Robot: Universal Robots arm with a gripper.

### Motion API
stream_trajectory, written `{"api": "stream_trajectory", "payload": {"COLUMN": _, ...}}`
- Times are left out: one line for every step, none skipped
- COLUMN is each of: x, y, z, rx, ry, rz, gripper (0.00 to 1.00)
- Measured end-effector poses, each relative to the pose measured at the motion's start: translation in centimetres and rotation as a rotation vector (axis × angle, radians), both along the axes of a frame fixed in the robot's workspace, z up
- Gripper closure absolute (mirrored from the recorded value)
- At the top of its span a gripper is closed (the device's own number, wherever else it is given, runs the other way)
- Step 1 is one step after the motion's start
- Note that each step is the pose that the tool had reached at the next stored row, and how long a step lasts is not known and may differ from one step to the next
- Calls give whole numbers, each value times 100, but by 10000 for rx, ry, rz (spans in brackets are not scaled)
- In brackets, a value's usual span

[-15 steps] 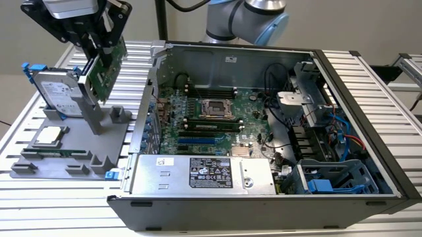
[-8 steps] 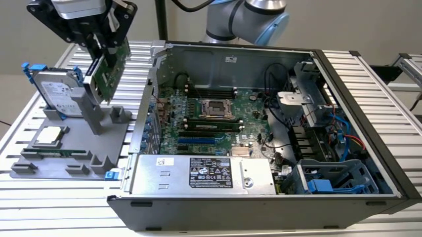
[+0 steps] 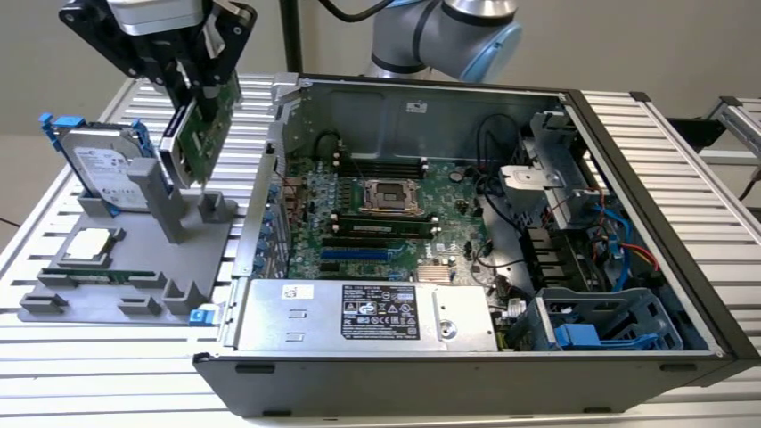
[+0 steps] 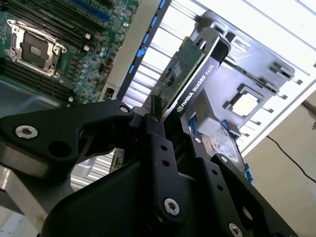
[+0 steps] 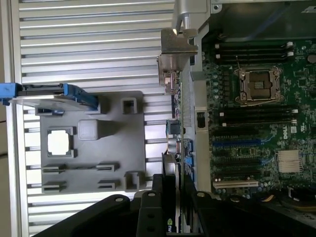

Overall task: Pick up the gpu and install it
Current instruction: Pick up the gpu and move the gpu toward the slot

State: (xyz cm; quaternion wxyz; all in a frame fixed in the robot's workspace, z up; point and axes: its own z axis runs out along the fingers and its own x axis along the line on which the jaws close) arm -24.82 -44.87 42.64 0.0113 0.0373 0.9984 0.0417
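Hanging edge-on in the hand (image 3: 202, 94), which is clamped on its upper edge, the gpu (image 3: 194, 138) is held above the grey fixture tray (image 3: 167, 263), at nine o'clock of the computer case (image 3: 476, 366) in the exterior view. Judged light, stiff and fragile; best taken by the bare board edges, with components avoided.

Table (image 3: 666, 134): silver metal, top built of long parallel ribbed slats. The slats catch the light and go near-white in the second wrist view.

Wall (image 3: 618, 45): plain pale grey, unmarked, running behind the whole scene. A dark upright post (image 3: 289, 36) stands in front of it at the table's far side.

At the exterior view's right edge, a second silver slatted frame (image 3: 743, 120) sits beyond the table.

Floor (image 4: 296, 173): smooth, beige, past the table's edge.

Light: even, soft, shadows faint.
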Motion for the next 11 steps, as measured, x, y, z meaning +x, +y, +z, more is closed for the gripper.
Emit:
{"api": "stream_trajectory", "payload": {"x": 9, "y": 0, "z": 0, "rx": 0, "ry": 0, "rz": 0, "gripper": 100}}
{"api": "stream_trajectory", "payload": {"x": 19, "y": 0, "z": 0, "rx": -1, "ry": 0, "rz": 1, "gripper": 100}}
{"api": "stream_trajectory", "payload": {"x": 28, "y": 0, "z": 0, "rx": -1, "ry": 0, "rz": 1, "gripper": 100}}
{"api": "stream_trajectory", "payload": {"x": 38, "y": 0, "z": 0, "rx": -1, "ry": 0, "rz": 1, "gripper": 100}}
{"api": "stream_trajectory", "payload": {"x": 48, "y": 0, "z": 0, "rx": -1, "ry": 1, "rz": 1, "gripper": 100}}
{"api": "stream_trajectory", "payload": {"x": 58, "y": 0, "z": 0, "rx": 0, "ry": 0, "rz": 1, "gripper": 100}}
{"api": "stream_trajectory", "payload": {"x": 68, "y": 0, "z": 0, "rx": 0, "ry": 0, "rz": 2, "gripper": 100}}
{"api": "stream_trajectory", "payload": {"x": 78, "y": 0, "z": 0, "rx": 0, "ry": 0, "rz": 2, "gripper": 100}}
{"api": "stream_trajectory", "payload": {"x": 88, "y": 0, "z": 0, "rx": 0, "ry": 0, "rz": 2, "gripper": 100}}
{"api": "stream_trajectory", "payload": {"x": 99, "y": 0, "z": 0, "rx": -1, "ry": 0, "rz": 3, "gripper": 100}}
{"api": "stream_trajectory", "payload": {"x": 108, "y": 0, "z": 0, "rx": -1, "ry": 0, "rz": 3, "gripper": 100}}
